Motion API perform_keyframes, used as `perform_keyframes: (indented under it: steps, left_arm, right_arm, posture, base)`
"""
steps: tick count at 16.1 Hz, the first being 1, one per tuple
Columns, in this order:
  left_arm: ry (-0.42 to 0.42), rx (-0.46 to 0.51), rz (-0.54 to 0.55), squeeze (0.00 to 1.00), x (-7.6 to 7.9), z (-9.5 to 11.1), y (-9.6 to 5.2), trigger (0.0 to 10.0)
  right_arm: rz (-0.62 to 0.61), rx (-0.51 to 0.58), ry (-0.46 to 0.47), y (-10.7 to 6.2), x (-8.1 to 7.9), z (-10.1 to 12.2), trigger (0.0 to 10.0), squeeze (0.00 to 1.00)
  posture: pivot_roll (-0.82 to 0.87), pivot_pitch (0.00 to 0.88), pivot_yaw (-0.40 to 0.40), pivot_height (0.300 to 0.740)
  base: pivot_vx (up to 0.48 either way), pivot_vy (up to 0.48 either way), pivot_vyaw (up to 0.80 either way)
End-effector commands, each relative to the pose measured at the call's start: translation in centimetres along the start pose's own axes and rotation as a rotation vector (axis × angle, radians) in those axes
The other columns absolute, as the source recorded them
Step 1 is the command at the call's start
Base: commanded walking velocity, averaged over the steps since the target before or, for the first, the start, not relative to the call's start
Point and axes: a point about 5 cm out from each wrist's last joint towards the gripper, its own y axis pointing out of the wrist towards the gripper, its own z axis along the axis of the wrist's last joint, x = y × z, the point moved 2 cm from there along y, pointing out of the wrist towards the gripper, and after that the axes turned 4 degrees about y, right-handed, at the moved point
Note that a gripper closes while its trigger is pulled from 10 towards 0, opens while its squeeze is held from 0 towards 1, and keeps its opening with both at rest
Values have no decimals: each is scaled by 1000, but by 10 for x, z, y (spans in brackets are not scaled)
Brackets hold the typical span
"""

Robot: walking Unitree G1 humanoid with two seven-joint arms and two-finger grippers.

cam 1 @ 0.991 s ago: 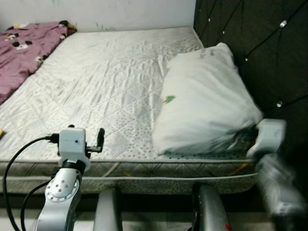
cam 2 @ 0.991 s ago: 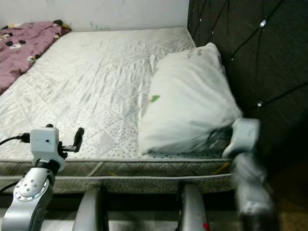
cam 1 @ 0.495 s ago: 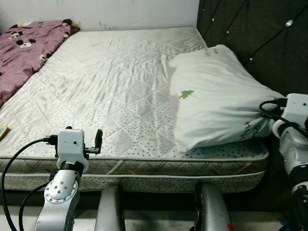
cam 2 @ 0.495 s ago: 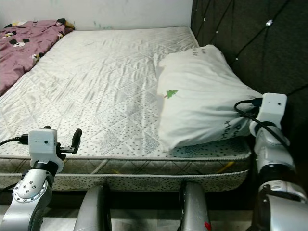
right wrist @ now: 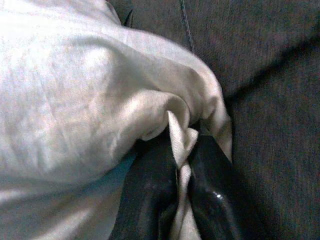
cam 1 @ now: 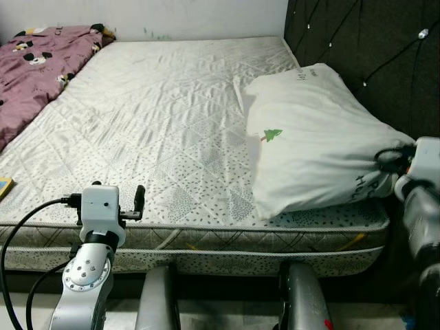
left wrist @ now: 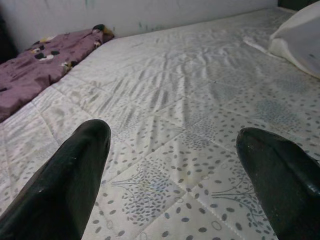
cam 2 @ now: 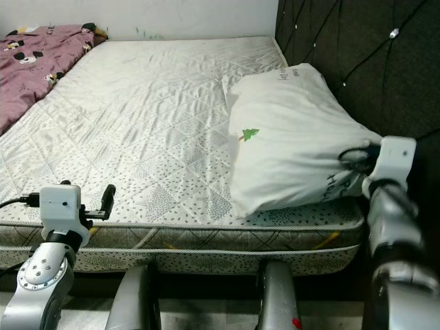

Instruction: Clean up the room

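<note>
the right gripper [right wrist: 182, 200] is beside the pillow [cam 1: 309, 137]; its fingers are clamped on a fold of the pillow's corner. the dark lettering on the pillow is too small to be read; a small green tree mark is seen. the pillow lies on the mattress [cam 1: 158, 117] against the dark headboard [cam 1: 371, 48]. the left gripper [left wrist: 175, 165] is held above the mattress edge, fingers apart. a purple blanket [cam 1: 34, 69] lies at the far left.

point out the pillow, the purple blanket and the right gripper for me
pillow [cam 1: 309, 137], left eye view, middle of its top face.
purple blanket [cam 1: 34, 65], left eye view, its folds.
right gripper [right wrist: 182, 192], right wrist view, between the fingertips.
</note>
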Motion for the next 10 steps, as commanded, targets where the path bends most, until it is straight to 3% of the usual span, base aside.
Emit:
perform_keyframes:
  steps: [1,3,6,10]
  left_arm:
    - [6,1,10,0,-2,1,2,10000]
    - [1,7,11,0,-1,2,4,10000]
    - [-4,6,7,0,1,1,5,10000]
    - [-4,14,5,0,1,2,8,10000]
  right_arm:
    - [-29,28,15,-6,4,-4,0,0]
    - [-40,-30,-1,-23,7,-37,0,0]
    - [-51,-75,-9,-36,10,-57,0,0]
    - [-26,-99,-14,-41,0,-66,0,0]
  posture:
    - [52,16,52,498]
    - [46,9,48,498]
    - [35,4,52,498]
    - [40,0,48,498]
  base:
    - [0,0,0]
    - [0,0,0]
    - [0,0,0]
    - [0,0,0]
